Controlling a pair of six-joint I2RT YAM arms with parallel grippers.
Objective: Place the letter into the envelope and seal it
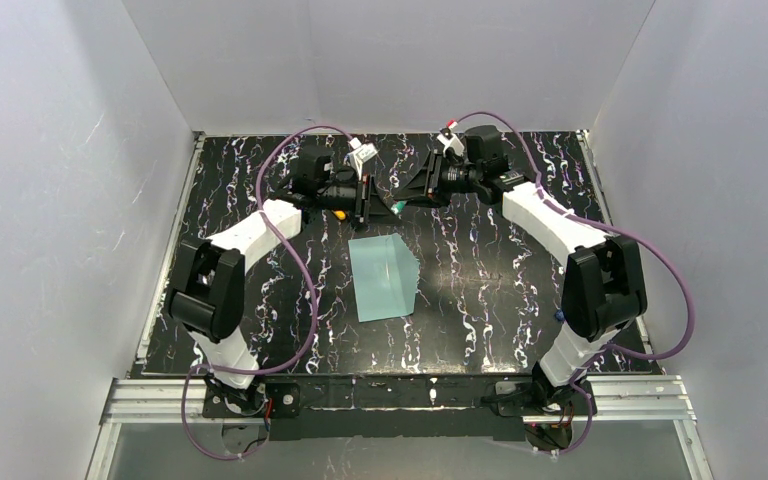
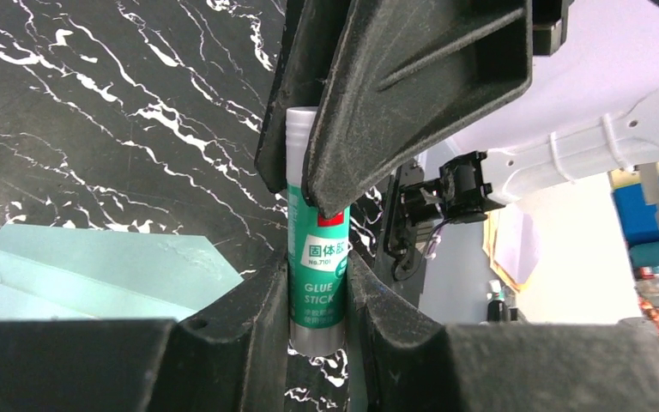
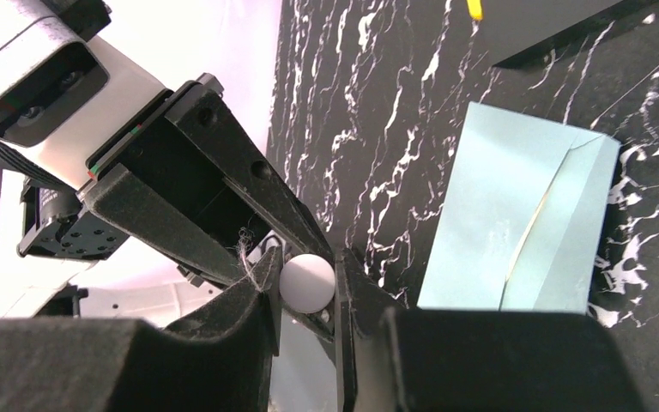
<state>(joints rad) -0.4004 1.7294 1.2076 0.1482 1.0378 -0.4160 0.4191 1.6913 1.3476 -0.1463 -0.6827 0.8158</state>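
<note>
While the arms are meeting at the far side, top view, envelope (image 1: 385, 278): lying flat mid-table (image 1: 500, 290), well apart from both grippers, nothing touching it.
Top view, left gripper (image 1: 364, 198): facing the right gripper (image 1: 403, 200) nose to nose; the jaws are not showing clearly from here.
Left wrist view, glue stick (image 2: 317, 275): standing between the left gripper's fingers (image 2: 249, 326), which are pinching its green barrel.
Left wrist view, cap (image 2: 299, 146): white, being straddled from above by the right gripper's fingers (image 2: 395, 86).
Left wrist view, envelope: lying at lower left on the table.
Right wrist view, right gripper: pinching the round white cap end-on, a pad touching each side.
Right wrist view, flap (image 3: 566, 232): lying open, spread out beside the envelope's body; a tan line (image 3: 534, 225) is showing along its edge.
Letter: not showing plainly in any view; the tan line is probably its edge, so it is likely sitting inside.
Handling, envelope: likely light, thin and floppy, probably sliding easily on the slick top; pressing down on the flap looks safer than pinching an edge.
Handling, glue stick: rigid, smooth plastic; holding the barrel low and pulling the cap straight along the axis looks right.
</note>
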